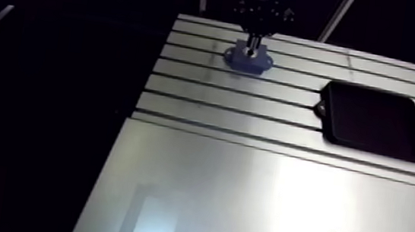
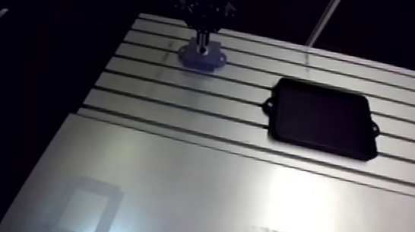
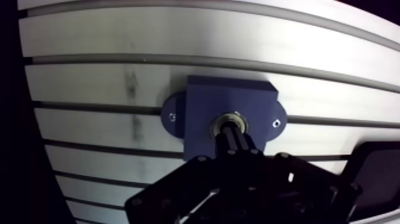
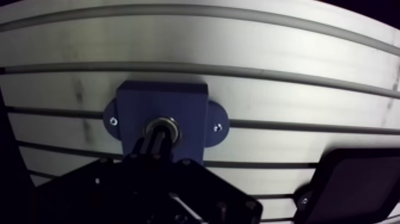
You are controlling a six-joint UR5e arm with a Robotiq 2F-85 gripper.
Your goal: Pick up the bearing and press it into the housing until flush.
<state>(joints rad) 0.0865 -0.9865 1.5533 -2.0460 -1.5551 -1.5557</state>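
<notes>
My closed fingers point(image 3: 235, 143) rest on the likely hard, slick bearing point(image 3: 229, 123) in the housing point(image 3: 202, 104); I'd pinch its rim at three and nine o'clock.

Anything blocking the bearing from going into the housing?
Nothing visible does. The bearing already sits at the bore of the blue housing, with the pincer right over it; the black tray lies apart.

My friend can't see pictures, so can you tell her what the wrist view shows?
The gripper, fingers closed, touches a silver bearing sitting in a blue housing on the slotted table. A black tray lies beside it.
</notes>
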